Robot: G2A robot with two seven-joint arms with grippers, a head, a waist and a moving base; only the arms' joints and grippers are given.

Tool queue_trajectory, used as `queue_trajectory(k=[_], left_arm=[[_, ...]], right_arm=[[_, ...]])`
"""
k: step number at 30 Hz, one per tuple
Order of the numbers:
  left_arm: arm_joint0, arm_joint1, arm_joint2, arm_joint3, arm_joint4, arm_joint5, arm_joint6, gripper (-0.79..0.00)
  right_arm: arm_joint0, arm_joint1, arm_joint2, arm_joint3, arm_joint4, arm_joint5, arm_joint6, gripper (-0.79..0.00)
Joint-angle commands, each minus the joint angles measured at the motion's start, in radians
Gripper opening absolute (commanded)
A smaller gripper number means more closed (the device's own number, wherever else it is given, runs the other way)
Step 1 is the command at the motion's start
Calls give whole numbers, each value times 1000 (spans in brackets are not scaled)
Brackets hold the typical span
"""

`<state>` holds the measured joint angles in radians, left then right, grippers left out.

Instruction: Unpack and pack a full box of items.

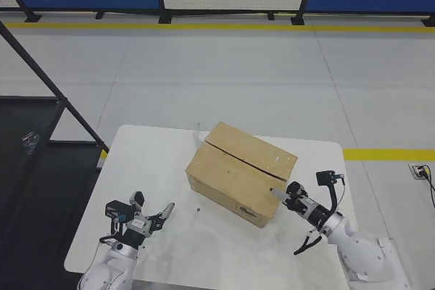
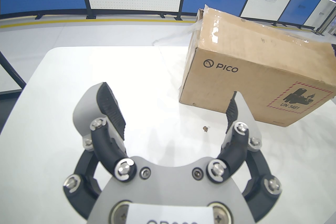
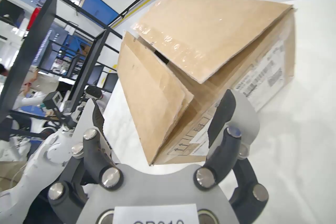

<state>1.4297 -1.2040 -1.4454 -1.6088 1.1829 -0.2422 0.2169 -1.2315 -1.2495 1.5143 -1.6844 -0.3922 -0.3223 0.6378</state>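
Closest to you was the right gripper point(image 3: 161, 104), opened wide, with the near corner of the cardboard box point(image 3: 147, 88) just ahead of its tips; whether it touched, you could not have told. Your left gripper point(image 2: 170, 90) hung equally wide over bare table point(image 2: 105, 64), with the box ahead of it and off to one side, apart. One top flap point(image 3: 210, 33) stood slightly lifted along the centre seam under glossy clear tape point(image 3: 170, 41). You could reckon the box stiff in its walls, bendy at the flaps, slick where taped, and, if full, too heavy and broad for one gripper, so a flap's free edge looked the best hold. You had a logo point(image 2: 220, 67), a red-bordered hazard mark point(image 2: 299, 99), a white barcode label point(image 3: 262, 80) and orientation arrows point(image 3: 183, 145) in sight; their print stays unread.
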Motion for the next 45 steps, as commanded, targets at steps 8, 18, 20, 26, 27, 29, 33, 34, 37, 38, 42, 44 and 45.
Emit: queue_trajectory(k=[8, 18, 20, 26, 27, 29, 33, 34, 37, 38, 42, 44, 45], left_arm=[[0, 0, 0, 0, 0, 0, 0, 0], [0, 0, 0, 0, 0, 0, 0, 0], [0, 0, 0, 0, 0, 0, 0, 0], [0, 0, 0, 0, 0, 0, 0, 0], [0, 0, 0, 0, 0, 0, 0, 0], [0, 0, 0, 0, 0, 0, 0, 0], [0, 0, 0, 0, 0, 0, 0, 0], [0, 0, 0, 0, 0, 0, 0, 0], [0, 0, 0, 0, 0, 0, 0, 0], [0, 0, 0, 0, 0, 0, 0, 0], [0, 0, 0, 0, 0, 0, 0, 0], [0, 0, 0, 0, 0, 0, 0, 0], [0, 0, 0, 0, 0, 0, 0, 0]], right_arm=[[12, 17, 28, 22, 235, -106, 151, 0], [41, 23, -24, 46, 207, -115, 126, -182], [48, 22, -44, 53, 188, -114, 108, -394], [58, 21, -87, 65, 131, -101, 53, -566], [59, 21, -92, 65, 121, -102, 48, -591], [58, 22, -102, 61, 104, -110, 42, -634], [54, 25, -113, 54, 93, -125, 34, -785], [52, 26, -115, 51, 92, -129, 33, -785], [48, 28, -121, 45, 92, -145, 36, -785], [47, 29, -123, 44, 95, -153, 40, -785], [47, 34, -131, 45, 102, -183, 57, -785], [47, 36, -136, 47, 107, -204, 66, -785], [47, 37, -138, 48, 110, -214, 70, -785]])
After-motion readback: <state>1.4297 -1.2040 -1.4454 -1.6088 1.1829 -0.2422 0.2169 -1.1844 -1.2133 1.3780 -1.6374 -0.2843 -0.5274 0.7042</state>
